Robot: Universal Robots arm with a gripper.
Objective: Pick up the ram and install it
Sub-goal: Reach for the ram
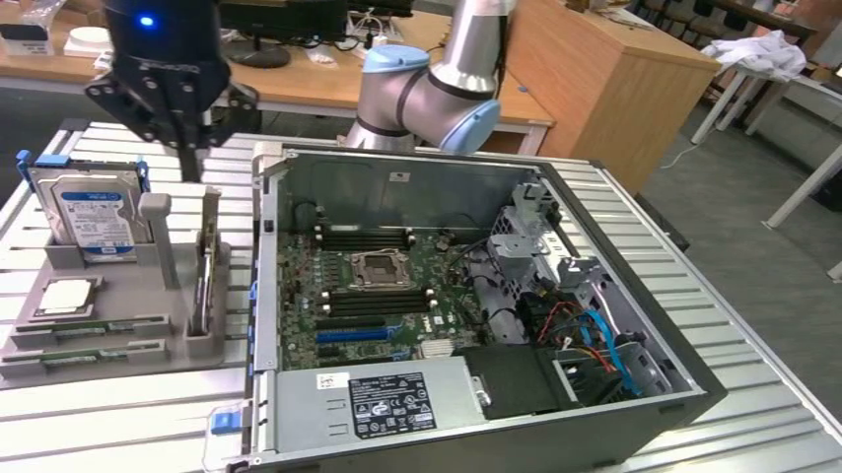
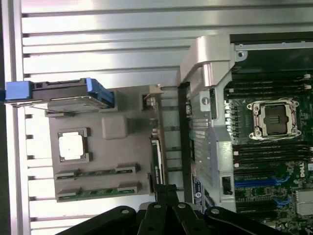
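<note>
Gripper [image 1: 184, 136] shut, empty, hung over grey holder [image 1: 125, 286] on table. Ram [image 1: 93, 325] laid flat in holder, untouched. Advised: jaws opened and squared across stick's long edges; upright card [image 1: 208, 266] avoided.

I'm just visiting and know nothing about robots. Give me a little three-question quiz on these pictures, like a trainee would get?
1. True or false: the end effector is gripping a ram stick.
2. Where do both ram sticks lie? A) in the grey holder; B) plugged into the motherboard; C) on the wooden desk.
3. Fill in: the blue-railed part standing upright in the holder is a ____.

Key: 1 false, it is shut on nothing, above the holder. 2 A. 3 hard drive.
</note>
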